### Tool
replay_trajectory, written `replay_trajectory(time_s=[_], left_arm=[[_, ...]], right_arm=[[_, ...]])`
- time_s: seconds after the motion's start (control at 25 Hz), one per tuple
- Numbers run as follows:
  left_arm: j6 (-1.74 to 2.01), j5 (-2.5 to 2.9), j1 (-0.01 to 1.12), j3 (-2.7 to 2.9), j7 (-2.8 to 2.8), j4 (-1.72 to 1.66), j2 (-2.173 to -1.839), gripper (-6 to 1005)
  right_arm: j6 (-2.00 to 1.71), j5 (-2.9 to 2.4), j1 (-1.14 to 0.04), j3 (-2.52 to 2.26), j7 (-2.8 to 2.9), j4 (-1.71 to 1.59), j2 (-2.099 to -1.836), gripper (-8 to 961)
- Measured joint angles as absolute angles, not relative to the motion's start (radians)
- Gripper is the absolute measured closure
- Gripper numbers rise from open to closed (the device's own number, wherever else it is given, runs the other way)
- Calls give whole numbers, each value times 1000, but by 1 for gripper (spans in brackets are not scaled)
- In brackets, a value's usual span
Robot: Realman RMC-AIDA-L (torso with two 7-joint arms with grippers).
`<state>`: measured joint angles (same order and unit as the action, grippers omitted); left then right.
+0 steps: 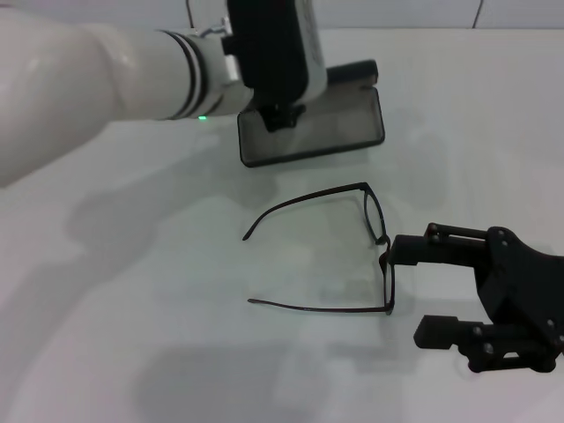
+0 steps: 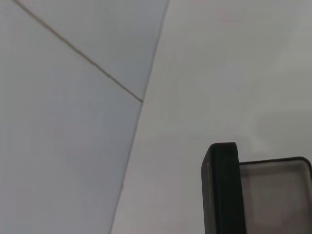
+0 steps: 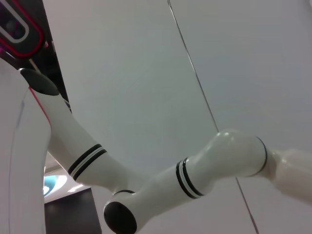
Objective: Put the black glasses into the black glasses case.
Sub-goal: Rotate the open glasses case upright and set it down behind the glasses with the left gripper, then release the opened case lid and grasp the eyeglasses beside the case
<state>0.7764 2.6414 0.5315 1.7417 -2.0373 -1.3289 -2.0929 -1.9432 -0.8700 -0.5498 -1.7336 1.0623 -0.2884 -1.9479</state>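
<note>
Black glasses (image 1: 352,251) lie unfolded on the white tabletop (image 1: 159,335), lenses to the right, temple arms reaching left. Right hand (image 1: 401,291) sits at the near right with fingers spread wide; its far finger (image 1: 432,249) meets the frame's front, though whether it actually touches is hard to tell. Farther back, the black glasses case (image 1: 326,132) lies open, its left end hidden behind the left hand (image 1: 280,113), whose fingers are too obscured to judge.

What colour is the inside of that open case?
Grey, inside the black glasses case; the head view shows it best.
</note>
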Motion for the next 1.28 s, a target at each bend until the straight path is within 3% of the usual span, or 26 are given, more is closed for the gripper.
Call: replay_trajectory(time_s=[1.12,1.28], left_arm=[[918,2834,596,1947,-2299,-1348,-2097,686],[963,2834,555,1933,-2298,-1458,-2095,509]], right_arm=[[-1928,-870,-525,-1692,1065,-275,-1950,250],[-1905,-868,-514,-1687,1071,-274,-1949,252]])
